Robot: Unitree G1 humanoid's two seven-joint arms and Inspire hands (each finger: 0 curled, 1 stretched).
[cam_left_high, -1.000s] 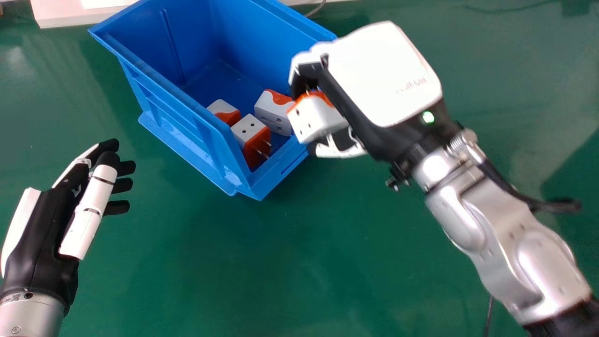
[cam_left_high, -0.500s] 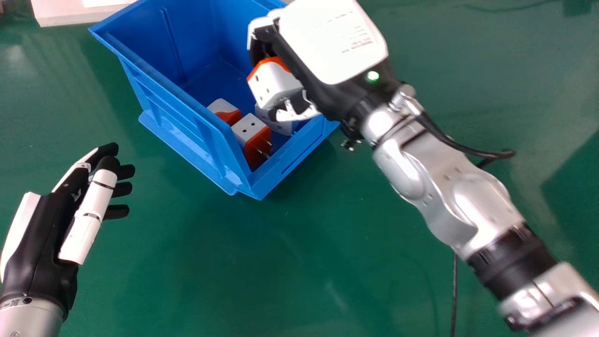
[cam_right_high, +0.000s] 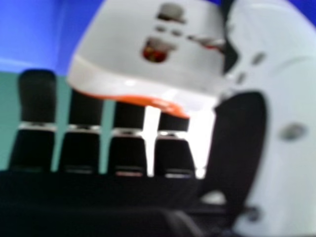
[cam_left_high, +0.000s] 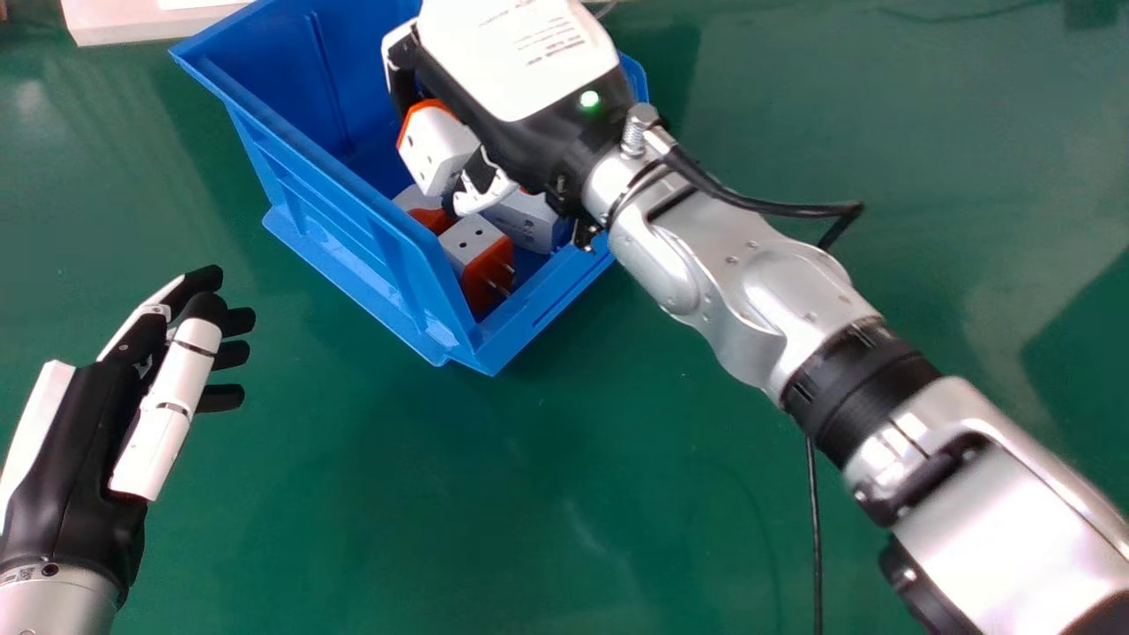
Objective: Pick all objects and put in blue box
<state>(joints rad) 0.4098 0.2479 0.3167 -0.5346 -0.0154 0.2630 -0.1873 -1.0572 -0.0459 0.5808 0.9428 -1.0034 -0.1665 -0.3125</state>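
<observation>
Plug adapter (cam_left_high: pixel 437 145), white with orange edging, is up in the right robot hand (cam_left_high: pixel 520 66), pinched between thumb and fingers, over the inside of the blue box (cam_left_high: pixel 331 225); right hand view shows the thumb (cam_right_high: pixel 284 113) against one side of it, holes and slots on its white face; can't tell if it touches anything below. Three more adapters in the box: near one (cam_left_high: pixel 481 260) has a white top with two holes, orange body, metal pins pointing right; second (cam_left_high: pixel 414 198) sits just beyond it to the left, partly hidden; third (cam_left_high: pixel 525 220) is on the right, partly hidden by the hand and wrist. Right arm (cam_left_high: pixel 741 300) crosses in from near right, over the box's right side; left robot hand (cam_left_high: pixel 79 432) is at near left over the green table (cam_left_high: pixel 397 494), apart from the box, fingers loosely extended; black cable (cam_left_high: pixel 816 529) hangs by the right arm.
</observation>
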